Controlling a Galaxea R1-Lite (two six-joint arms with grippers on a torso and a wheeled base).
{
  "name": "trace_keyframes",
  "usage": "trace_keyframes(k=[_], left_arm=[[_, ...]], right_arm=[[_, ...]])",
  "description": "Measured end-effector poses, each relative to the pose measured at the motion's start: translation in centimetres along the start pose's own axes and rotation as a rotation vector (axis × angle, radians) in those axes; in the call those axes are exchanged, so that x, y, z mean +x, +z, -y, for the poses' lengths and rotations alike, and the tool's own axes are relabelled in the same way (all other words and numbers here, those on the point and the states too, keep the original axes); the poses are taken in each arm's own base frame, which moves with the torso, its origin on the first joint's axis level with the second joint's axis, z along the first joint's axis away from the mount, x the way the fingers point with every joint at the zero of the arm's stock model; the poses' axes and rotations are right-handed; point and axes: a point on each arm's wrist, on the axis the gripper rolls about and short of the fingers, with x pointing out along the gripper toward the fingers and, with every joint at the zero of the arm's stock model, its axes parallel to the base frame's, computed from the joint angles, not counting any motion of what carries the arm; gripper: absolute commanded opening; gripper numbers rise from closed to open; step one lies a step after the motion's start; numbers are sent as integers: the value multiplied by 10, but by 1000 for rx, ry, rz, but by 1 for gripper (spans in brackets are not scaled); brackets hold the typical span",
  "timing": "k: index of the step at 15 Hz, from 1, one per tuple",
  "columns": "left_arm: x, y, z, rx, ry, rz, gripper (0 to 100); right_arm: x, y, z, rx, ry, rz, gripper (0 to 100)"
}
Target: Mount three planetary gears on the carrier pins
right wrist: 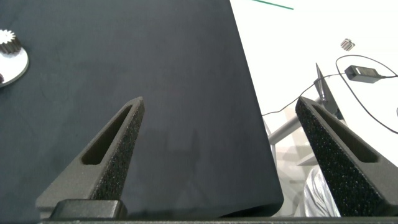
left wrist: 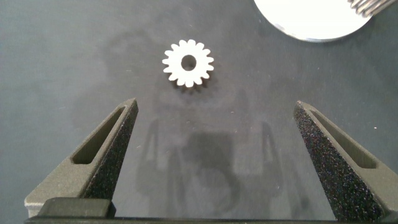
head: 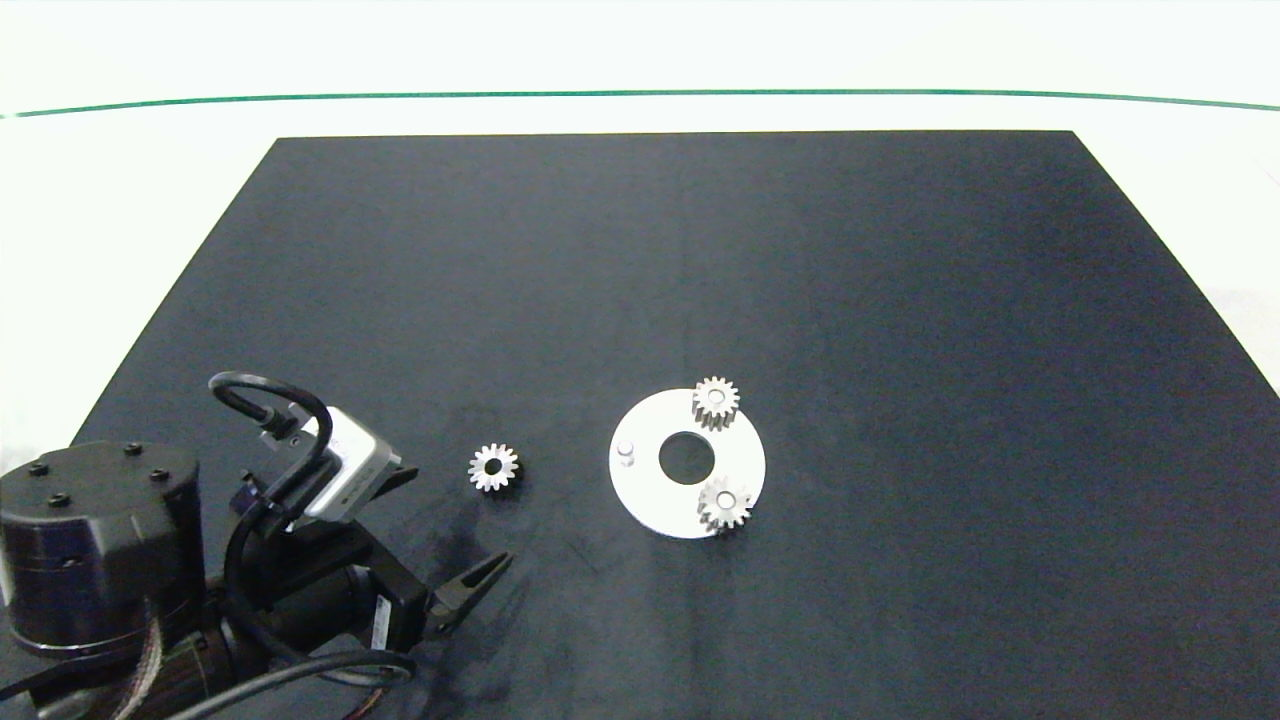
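Two planetary gears (head: 716,402) sit on carrier pins of the white disc (head: 645,500) — one pin (head: 626,452) bare. The third gear (left wrist: 188,63) lies on the black mat (head: 900,300) beside it, ahead of the left gripper (left wrist: 214,134), jaws wide. The right gripper (right wrist: 227,134) hangs wide open at the mat's edge. No legible writing.

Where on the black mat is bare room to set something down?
Free: the black mat beyond and to the right of the flat white disc. Crowded: the near-left corner, with the open left gripper before the loose silver-grey gear.
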Motion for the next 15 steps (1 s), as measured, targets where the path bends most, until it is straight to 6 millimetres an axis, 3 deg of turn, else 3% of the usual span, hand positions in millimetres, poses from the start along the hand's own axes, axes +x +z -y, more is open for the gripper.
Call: trace_keyframes(k=[6, 15], left_arm=[[34, 5, 1, 13, 43, 36, 100], [62, 2, -4, 17, 62, -10, 98]], right_arm=[[-2, -3, -1, -1, 9, -4, 100], [-4, -5, -1, -1, 16, -3, 100]])
